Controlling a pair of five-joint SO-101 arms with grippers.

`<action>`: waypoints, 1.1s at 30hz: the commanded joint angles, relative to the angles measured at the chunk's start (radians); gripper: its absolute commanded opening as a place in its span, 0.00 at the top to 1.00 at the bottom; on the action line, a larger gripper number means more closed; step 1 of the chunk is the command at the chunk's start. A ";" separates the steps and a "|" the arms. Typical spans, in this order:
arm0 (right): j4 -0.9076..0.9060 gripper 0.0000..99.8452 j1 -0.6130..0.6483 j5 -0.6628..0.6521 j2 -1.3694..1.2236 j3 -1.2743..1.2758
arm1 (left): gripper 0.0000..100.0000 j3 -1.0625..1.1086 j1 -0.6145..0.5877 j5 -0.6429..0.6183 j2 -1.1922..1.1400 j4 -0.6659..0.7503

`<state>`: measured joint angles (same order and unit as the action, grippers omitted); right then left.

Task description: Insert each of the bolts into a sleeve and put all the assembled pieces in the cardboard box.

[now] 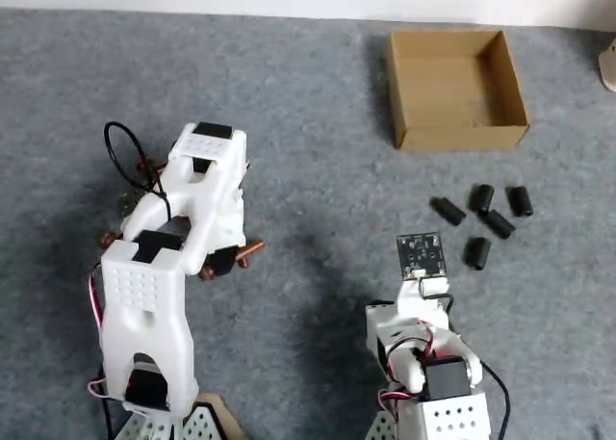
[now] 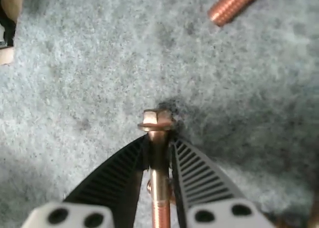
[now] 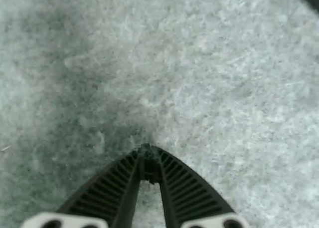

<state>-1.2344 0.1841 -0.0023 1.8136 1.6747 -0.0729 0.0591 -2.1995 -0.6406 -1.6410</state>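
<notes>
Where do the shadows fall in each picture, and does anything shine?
High view: a soft shadow darkens the middle of the grey mat. Left wrist view: a small dark shadow sits beside the head of the bolt, whose shank shines. Right wrist view: the mat is darker around the right gripper.

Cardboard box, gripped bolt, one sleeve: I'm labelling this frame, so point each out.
cardboard box [image 1: 460,137]: high view, on its front wall.
bolt [image 2: 158,119]: left wrist view, on its hex head.
sleeve [image 1: 478,253]: high view, on the middle of its body.
</notes>
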 commanded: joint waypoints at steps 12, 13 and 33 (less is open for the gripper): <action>-0.002 1.00 -0.013 0.002 0.005 0.099 | 1.00 0.022 0.005 0.038 0.219 -0.103; -0.002 1.00 -0.013 0.002 0.005 0.099 | 1.00 0.042 0.016 0.072 0.255 -0.106; -0.002 1.00 -0.013 0.002 0.005 0.099 | 1.00 0.312 0.068 0.864 0.687 -0.109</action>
<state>-1.2344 0.1841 -0.0023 1.8136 1.6747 0.2309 0.1297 -1.4538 -0.0330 -1.7315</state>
